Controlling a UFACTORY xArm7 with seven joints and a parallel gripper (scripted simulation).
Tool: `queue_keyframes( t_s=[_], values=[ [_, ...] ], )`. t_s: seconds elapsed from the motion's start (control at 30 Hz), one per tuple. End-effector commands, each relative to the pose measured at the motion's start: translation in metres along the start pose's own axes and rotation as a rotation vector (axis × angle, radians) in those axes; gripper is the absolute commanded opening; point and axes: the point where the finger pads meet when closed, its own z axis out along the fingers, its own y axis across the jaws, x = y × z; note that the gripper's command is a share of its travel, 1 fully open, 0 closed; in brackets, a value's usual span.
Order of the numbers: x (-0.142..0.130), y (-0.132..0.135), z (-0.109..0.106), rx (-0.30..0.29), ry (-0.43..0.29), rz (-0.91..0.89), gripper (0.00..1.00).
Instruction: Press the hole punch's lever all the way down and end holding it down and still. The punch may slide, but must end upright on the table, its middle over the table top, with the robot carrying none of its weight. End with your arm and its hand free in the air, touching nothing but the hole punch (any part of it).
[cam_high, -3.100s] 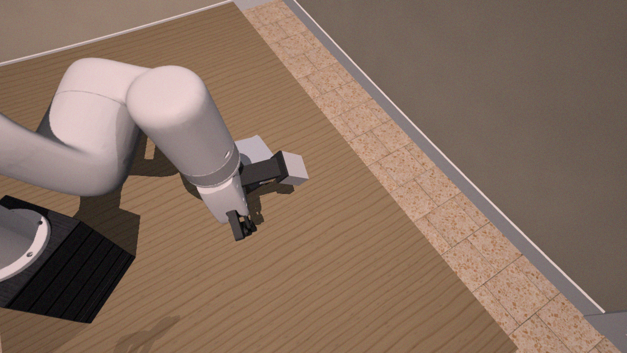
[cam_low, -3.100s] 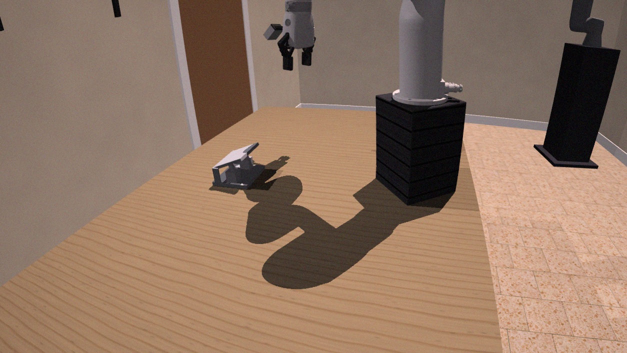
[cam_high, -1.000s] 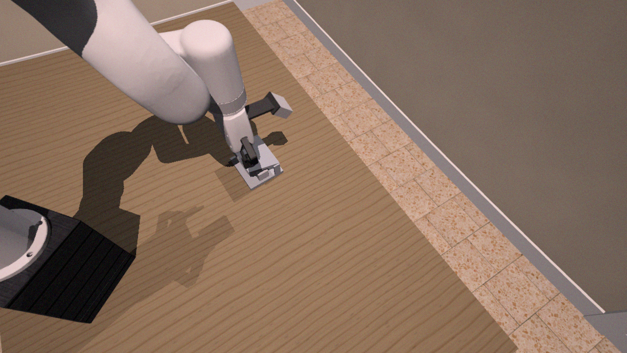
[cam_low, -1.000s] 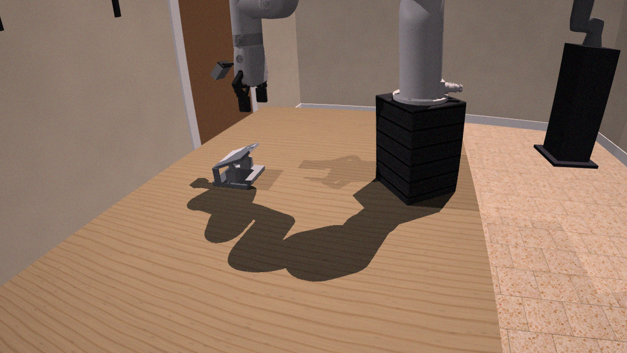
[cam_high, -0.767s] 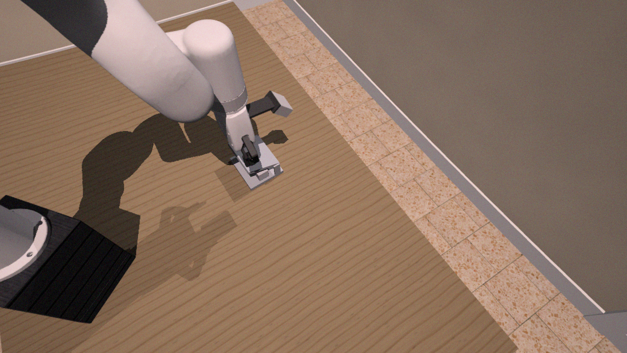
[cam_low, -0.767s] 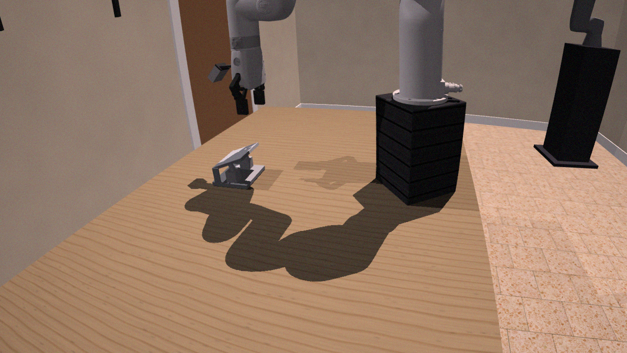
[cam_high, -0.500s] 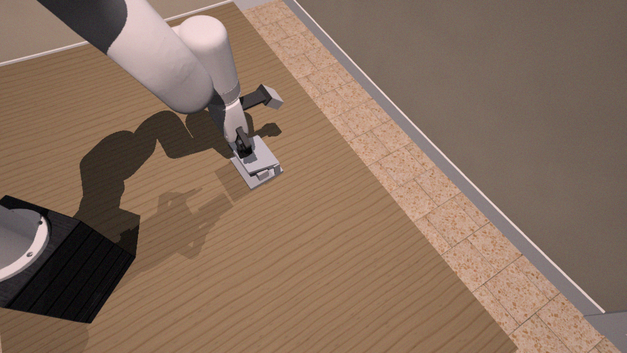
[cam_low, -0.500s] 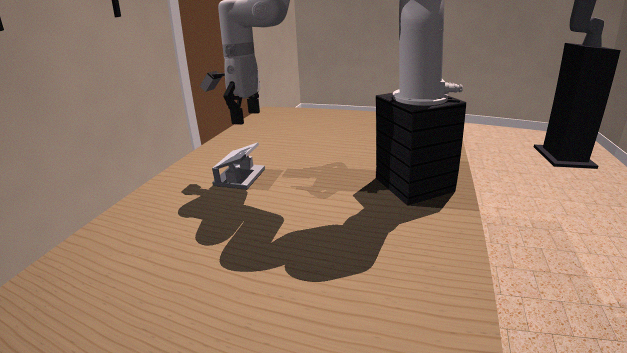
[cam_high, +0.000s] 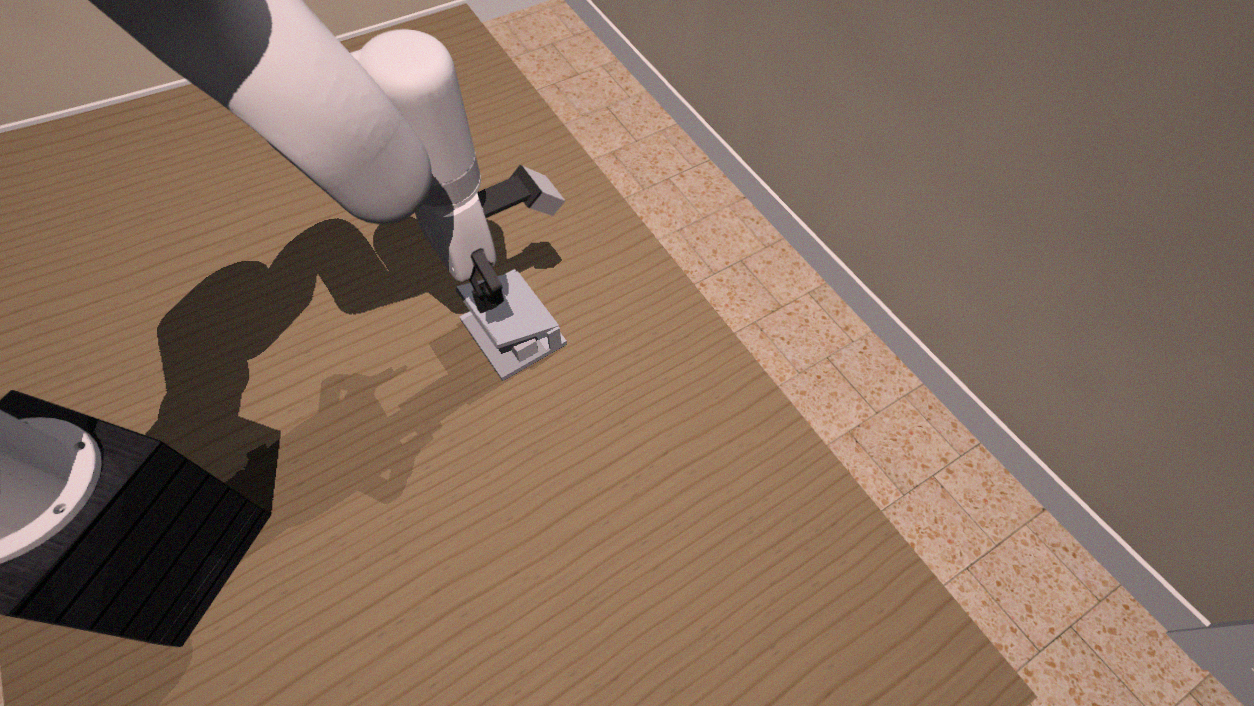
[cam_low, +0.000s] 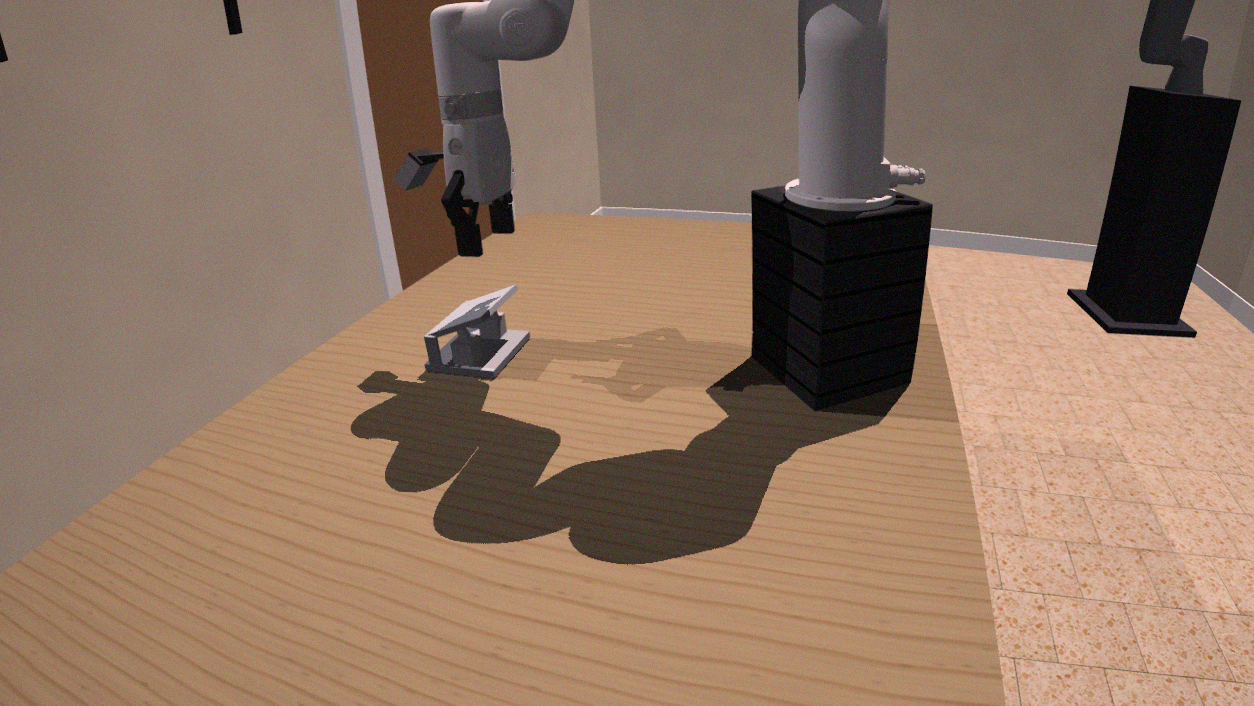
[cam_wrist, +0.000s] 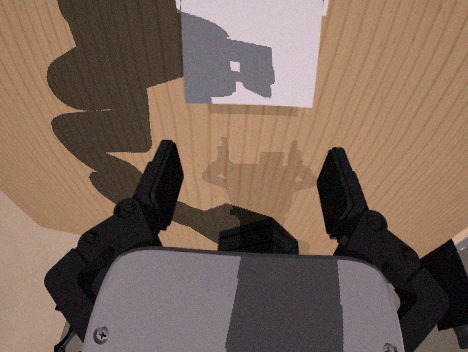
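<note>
Black two-fingered gripper (cam_low: 478, 229) on the white arm hangs in the air above the table, fingers spread wide, nothing between them. Points down, well clear of everything.

Small grey metal hole punch (cam_low: 474, 337) sits upright on the wood-grain table top (cam_low: 526, 543), near the far-left edge as the exterior view has it. Its flat pale lever (cam_wrist: 251, 42) is raised, tilted up at one end; not yet pressed. Wrist view shows the lever ahead of the fingertips rather than between them, so the gripper looks offset toward one end of the punch.

Risks, as I judge them:
- Pressing close to the hinge end would give poor leverage; lever may not bottom out.
- An off-centre or slanted push could skid the punch toward the nearby table edge, or tip it.
- With fingers spread, one tip might slip off the lever's side and strike the table, which the task forbids.
- Coming down hard could overshoot and jolt the punch, spoiling the still hold.

Surroundings: black ribbed pedestal (cam_low: 912, 219) carries the arm. Speckled tan tile floor (cam_low: 1105, 491), beige walls, brown door panel (cam_low: 394, 131) behind the table's far corner.
</note>
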Motion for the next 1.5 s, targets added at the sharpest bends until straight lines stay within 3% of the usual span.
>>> queue_keyframes(
  t_s=[0.0, 0.23, 0.27, 1.47],
  values=[
    [0.0017, -0.0042, 0.0007, 0.001, 0.003, -0.005, 1.0],
    [0.0017, -0.0042, 0.0007, 0.001, 0.003, -0.005, 1.0],
    [0.0017, -0.0042, 0.0007, 0.001, 0.003, -0.005, 0.0],
    [0.0017, -0.0042, 0.0007, 0.001, 0.003, -0.005, 0.0]
  ],
)
